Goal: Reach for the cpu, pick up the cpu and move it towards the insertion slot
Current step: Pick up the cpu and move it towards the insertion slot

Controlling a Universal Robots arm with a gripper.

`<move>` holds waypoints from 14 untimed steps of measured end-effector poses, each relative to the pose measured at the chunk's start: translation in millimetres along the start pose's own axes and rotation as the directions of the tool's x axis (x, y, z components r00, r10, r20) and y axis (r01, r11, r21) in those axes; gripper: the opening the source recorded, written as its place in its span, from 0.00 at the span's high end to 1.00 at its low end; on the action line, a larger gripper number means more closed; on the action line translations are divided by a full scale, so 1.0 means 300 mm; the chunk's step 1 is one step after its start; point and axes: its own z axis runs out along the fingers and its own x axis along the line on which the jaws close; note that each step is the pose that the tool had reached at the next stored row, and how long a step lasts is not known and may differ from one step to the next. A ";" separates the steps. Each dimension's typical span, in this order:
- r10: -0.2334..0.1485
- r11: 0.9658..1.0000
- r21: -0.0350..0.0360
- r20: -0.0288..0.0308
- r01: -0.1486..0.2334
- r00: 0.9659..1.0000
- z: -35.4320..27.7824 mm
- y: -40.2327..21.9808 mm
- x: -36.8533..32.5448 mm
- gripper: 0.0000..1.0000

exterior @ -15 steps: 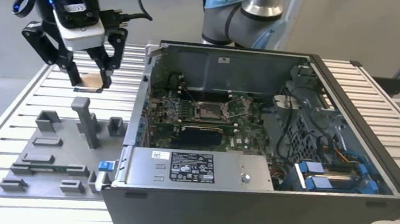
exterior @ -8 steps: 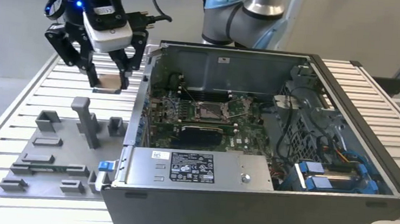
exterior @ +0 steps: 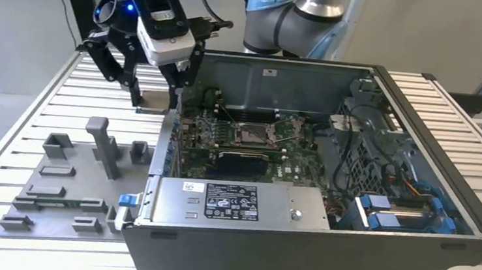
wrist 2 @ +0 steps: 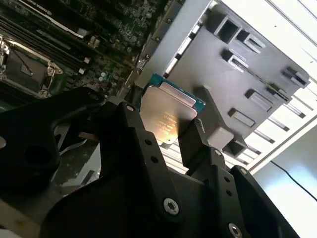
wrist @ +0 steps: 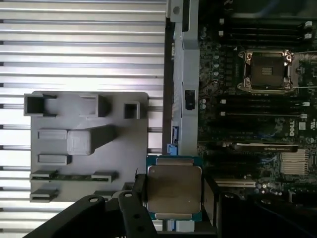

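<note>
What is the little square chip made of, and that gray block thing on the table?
The cpu in the hand looks like brushed silvery metal on top, since it catches the light, with a thin green board edge. The gray fixture looks like matte plastic, dull and evenly colored.

We've got the cpu [wrist: 174,187] pinched flat between the gripper's [wrist: 173,194] fingers, hanging over the case wall [wrist: 174,99], grey fixture [wrist: 89,144] on one side, slot [wrist: 268,72] well off on the board [wrist: 247,124].

grey-blue arm [exterior: 290,18], black fingers [exterior: 130,79], white wrist block [exterior: 166,40]
</note>
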 end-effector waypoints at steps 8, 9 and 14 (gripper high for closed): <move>0.000 1.000 0.000 0.000 0.000 1.000 0.001 0.000 -0.087 1.00; 0.000 1.000 0.000 0.000 0.000 1.000 0.001 0.000 -0.099 1.00; 0.000 1.000 0.000 0.000 0.000 1.000 0.001 0.000 -0.158 1.00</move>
